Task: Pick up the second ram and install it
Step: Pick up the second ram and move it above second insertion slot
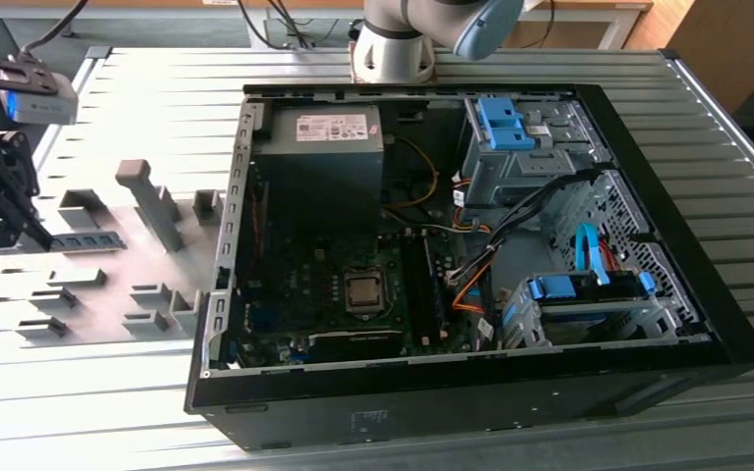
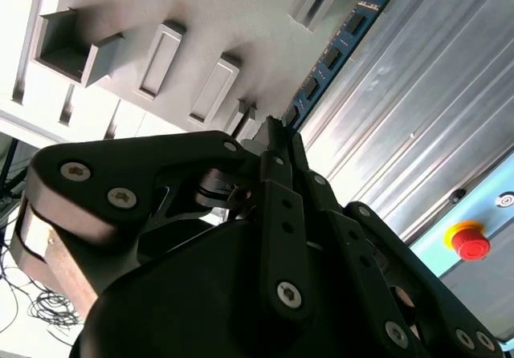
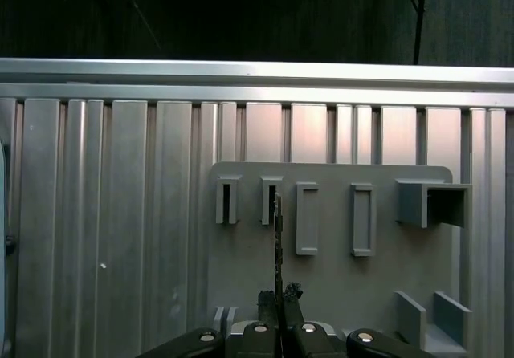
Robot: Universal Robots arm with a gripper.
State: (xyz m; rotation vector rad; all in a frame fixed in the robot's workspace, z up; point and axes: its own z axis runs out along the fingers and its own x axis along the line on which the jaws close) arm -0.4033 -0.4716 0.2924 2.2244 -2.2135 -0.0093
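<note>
- Ribbed metal table [image 1: 154,88]: bare strips run above and below the fixture plate.
- Open black computer case [image 1: 482,417]: it holds a motherboard [image 1: 311,285], a power supply [image 1: 318,162] and blue drive brackets [image 1: 584,291]. Its wall stands just beside the plate's edge on the exterior view's right.
- Grey fixture plate [image 1: 102,294]: it carries slotted blocks, with open floor between them.
- Gripper [image 3: 279,298]: it sits at the exterior view's left edge, with its fingers drawn narrow onto the stick's near end.
- The second ram [image 2: 333,53]: it stands on edge over the plate, and its far end is free in the air.
</note>
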